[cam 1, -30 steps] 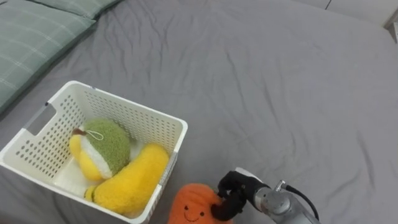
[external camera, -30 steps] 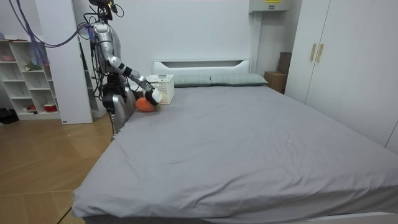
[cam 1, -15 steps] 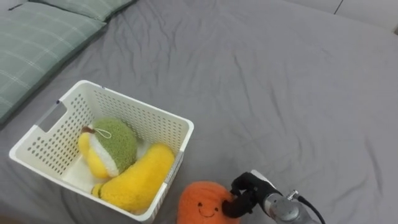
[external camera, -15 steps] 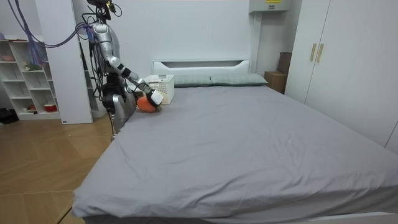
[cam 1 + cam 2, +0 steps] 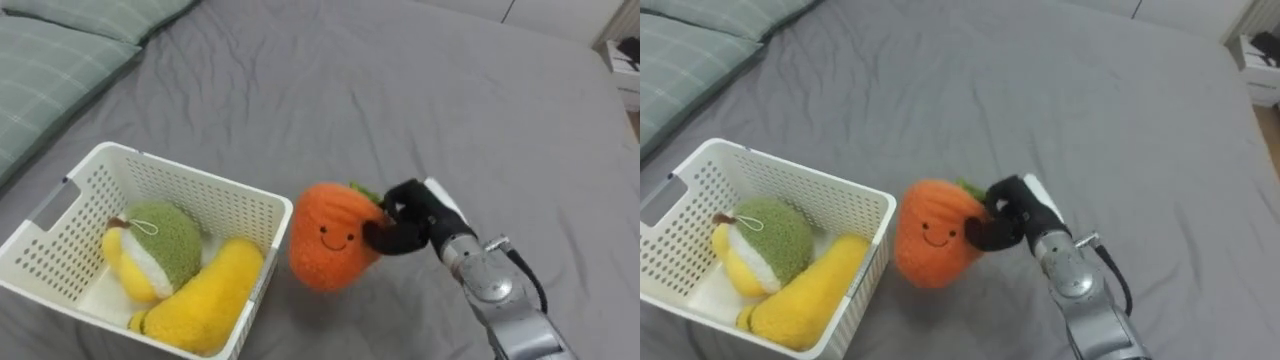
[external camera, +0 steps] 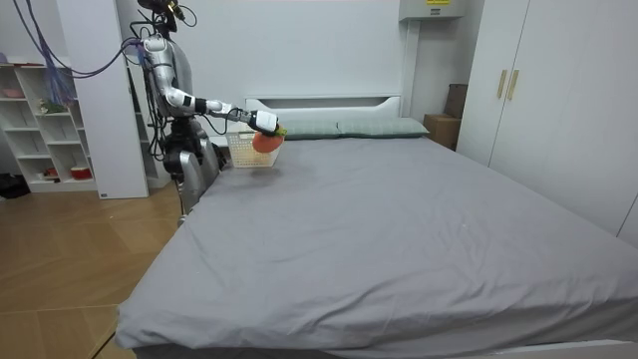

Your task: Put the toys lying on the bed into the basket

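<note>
My right hand [image 5: 410,219] [image 5: 1006,215] is shut on an orange plush toy with a smiling face and a green leaf top [image 5: 333,234] [image 5: 933,231], holding it in the air just right of the white perforated basket [image 5: 268,213] [image 5: 868,207]. Inside the basket lie a green-and-yellow round plush [image 5: 152,248] and a yellow banana-like plush [image 5: 205,296]. In the room view the robot stands at the bed's head-side corner, its arm stretched out with the orange toy [image 6: 264,141] beside the basket [image 6: 239,148].
The grey bedsheet [image 5: 440,100] spreads wide to the right and far side. Green checked pillows [image 5: 50,70] lie at the upper left. A white wardrobe [image 6: 538,90] and shelves [image 6: 40,120] stand around the bed.
My right hand has lifted the orange plush off the bed, up and forward, to the height of the basket's rim. The camera view has shifted slightly.
</note>
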You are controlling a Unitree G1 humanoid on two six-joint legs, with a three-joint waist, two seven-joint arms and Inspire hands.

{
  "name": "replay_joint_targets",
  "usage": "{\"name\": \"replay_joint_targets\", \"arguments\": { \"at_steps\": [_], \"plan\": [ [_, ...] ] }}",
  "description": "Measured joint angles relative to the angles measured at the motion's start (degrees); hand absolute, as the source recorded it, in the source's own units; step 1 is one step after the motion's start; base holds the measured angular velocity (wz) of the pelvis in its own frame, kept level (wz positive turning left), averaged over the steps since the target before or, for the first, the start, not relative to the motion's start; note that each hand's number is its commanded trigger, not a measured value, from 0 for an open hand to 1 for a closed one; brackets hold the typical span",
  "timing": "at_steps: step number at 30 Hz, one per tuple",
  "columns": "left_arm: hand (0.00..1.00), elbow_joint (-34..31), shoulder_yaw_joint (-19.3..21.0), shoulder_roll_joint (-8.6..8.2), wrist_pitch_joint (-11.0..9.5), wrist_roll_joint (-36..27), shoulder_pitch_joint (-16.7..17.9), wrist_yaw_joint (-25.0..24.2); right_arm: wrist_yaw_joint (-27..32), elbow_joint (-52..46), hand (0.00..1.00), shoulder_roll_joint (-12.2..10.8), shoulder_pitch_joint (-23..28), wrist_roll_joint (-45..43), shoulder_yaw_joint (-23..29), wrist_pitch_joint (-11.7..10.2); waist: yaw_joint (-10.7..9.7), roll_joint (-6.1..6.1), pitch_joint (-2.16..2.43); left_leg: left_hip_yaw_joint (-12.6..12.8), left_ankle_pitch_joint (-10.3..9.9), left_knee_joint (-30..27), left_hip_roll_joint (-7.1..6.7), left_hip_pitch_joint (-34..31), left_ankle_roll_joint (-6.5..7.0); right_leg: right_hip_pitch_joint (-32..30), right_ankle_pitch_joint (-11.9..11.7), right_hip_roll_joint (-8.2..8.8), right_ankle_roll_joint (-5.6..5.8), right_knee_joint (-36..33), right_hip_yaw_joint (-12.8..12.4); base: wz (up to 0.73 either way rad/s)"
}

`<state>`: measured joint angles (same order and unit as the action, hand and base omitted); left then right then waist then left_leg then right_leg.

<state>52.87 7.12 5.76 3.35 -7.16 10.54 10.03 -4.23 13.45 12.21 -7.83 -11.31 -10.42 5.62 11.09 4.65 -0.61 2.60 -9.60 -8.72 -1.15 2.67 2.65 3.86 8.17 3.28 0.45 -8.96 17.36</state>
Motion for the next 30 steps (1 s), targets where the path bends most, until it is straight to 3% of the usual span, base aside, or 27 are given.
{"name": "replay_joint_targets", "arguments": {
  "at_steps": [5,12,16,22,26,30],
  "plan": [
    [0.0,0.1,0.7,0.12,0.0,0.0,0.1,-0.8,-0.2,-6.1,1.0,1.7,-0.1,0.0,1.1,0.0,0.2,-0.08,-0.04,0.6,0.0,0.0,0.23,0.1,-0.02,-0.7,0.0,0.12,0.0,-0.9,-0.7,-0.08],
    [0.0,0.5,1.0,0.3,0.0,0.7,0.6,-1.6,-0.4,-14.1,1.0,1.6,-0.3,-0.1,1.2,0.1,0.5,-0.26,-0.17,1.3,0.0,0.2,0.32,0.0,-0.02,-0.9,0.0,-0.18,-0.02,-0.9,-1.1,-0.04],
    [0.0,0.7,0.7,0.38,0.0,1.1,0.4,-1.9,-1.0,-16.6,1.0,0.8,-2.9,0.1,0.2,0.1,0.6,-0.28,-0.18,1.3,0.0,0.1,0.35,0.2,-0.02,-0.9,0.0,-0.25,-0.02,-0.9,-1.0,0.0],
    [0.0,0.8,0.7,0.36,0.1,1.2,-0.3,-2.6,-4.6,-19.3,1.0,0.6,-5.8,-3.6,-2.2,1.0,3.3,0.02,-0.04,0.6,0.0,0.1,0.3,0.0,-0.04,-0.9,0.0,-0.25,-0.02,-0.8,-0.3,0.04],
    [0.0,1.3,0.6,0.36,0.4,1.0,-0.8,-2.8,-7.0,-19.2,1.0,-0.9,-8.7,-2.1,-3.6,3.1,5.1,0.46,0.04,0.3,0.0,0.1,0.29,-0.1,-0.05,-0.9,0.0,-0.22,-0.01,-0.8,0.1,0.04],
    [0.0,1.3,0.6,0.46,0.4,1.1,-1.0,-2.7,-7.8,-19.2,1.0,-1.2,-10.9,0.4,-5.7,3.2,5.9,1.18,0.09,-0.2,0.0,0.1,0.25,-0.2,-0.05,-0.7,0.0,-0.23,-0.01,-0.8,0.2,0.06]
  ]
}}
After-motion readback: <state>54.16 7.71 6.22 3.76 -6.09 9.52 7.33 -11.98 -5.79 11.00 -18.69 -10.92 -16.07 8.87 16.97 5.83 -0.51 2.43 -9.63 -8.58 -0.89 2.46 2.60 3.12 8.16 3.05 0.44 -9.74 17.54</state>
